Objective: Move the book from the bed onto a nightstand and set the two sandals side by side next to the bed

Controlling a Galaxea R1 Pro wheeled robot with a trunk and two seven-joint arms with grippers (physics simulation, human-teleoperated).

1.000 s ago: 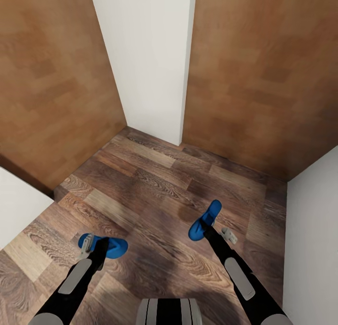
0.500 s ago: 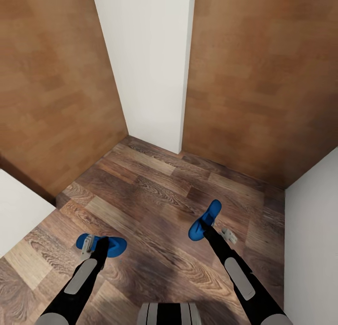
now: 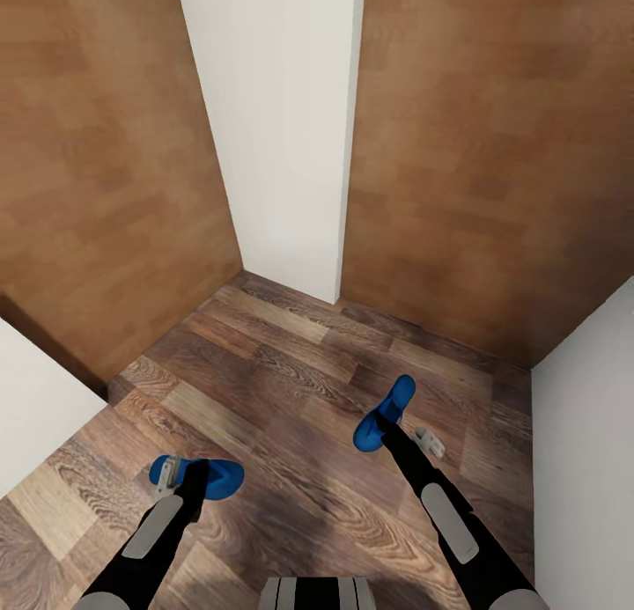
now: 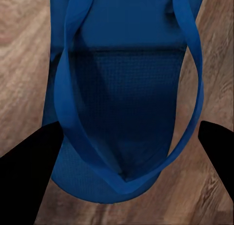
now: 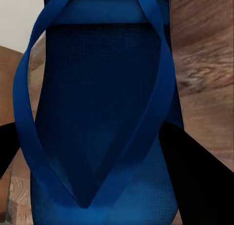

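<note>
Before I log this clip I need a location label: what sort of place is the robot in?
Probably a corner of a home room: wood-plank floor, white wall between two brown wooden doors, and a blue sandal at each tool. No bed is clearly visible.

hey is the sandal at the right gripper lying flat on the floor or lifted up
Lifted, it seems: the right-hand sandal tilts at the right gripper, with wood floor behind. Whether the fingers clamp it, cannot tell.

Black arms (image 3: 414, 469), grey panels (light), striped trunk (image 3: 317, 592)
</note>
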